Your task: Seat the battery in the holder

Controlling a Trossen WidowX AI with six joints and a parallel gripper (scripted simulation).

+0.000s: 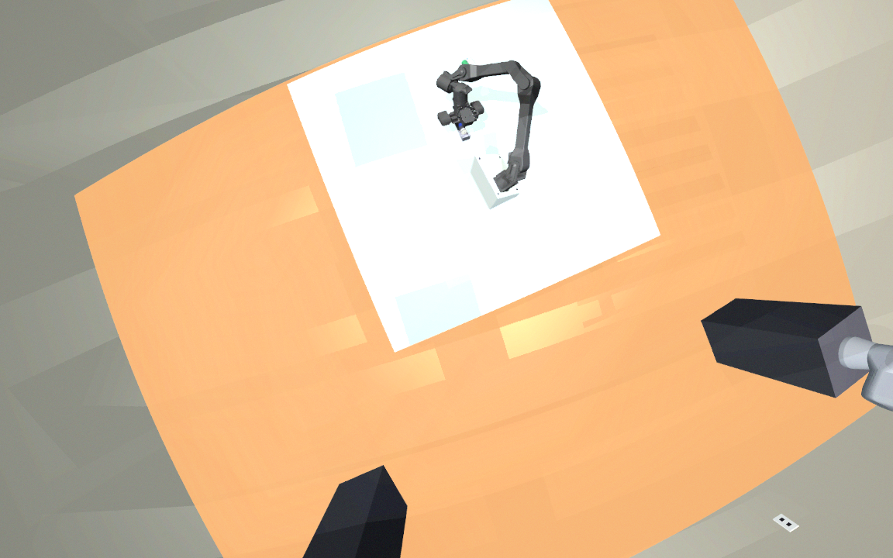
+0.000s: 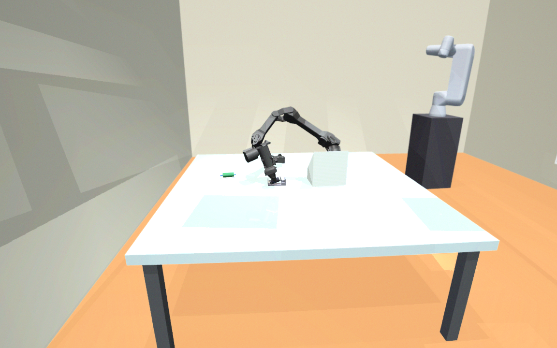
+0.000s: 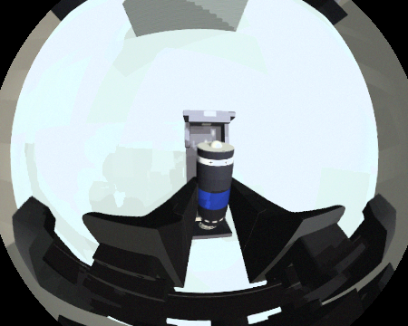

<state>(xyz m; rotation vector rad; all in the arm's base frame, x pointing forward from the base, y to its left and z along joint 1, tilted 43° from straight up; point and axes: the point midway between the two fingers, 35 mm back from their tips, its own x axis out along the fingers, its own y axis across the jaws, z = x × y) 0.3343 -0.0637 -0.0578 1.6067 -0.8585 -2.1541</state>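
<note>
The battery (image 3: 214, 177) is black with a blue band and a white ring. My gripper (image 3: 213, 181) (image 2: 275, 181) is shut on it. In the wrist view its terminal end points up the view and looks raised, with the round terminal showing short of the lip. Its lower end is at the spring (image 3: 208, 225). The grey holder (image 3: 209, 117) (image 2: 282, 183) (image 1: 464, 136) lies on the table under the battery, its lip at the far end. The battery looks tilted in the holder, and its right side in the wrist view hides part of the holder wall.
A green cylinder (image 2: 228, 174) (image 1: 464, 62) with thin ends lies on the white table (image 2: 315, 242). The pale box-like base (image 2: 330, 168) (image 1: 486, 181) of my arm stands to the right of the holder in the exterior view. Another arm (image 2: 462, 73) stands on a dark pedestal beyond the table.
</note>
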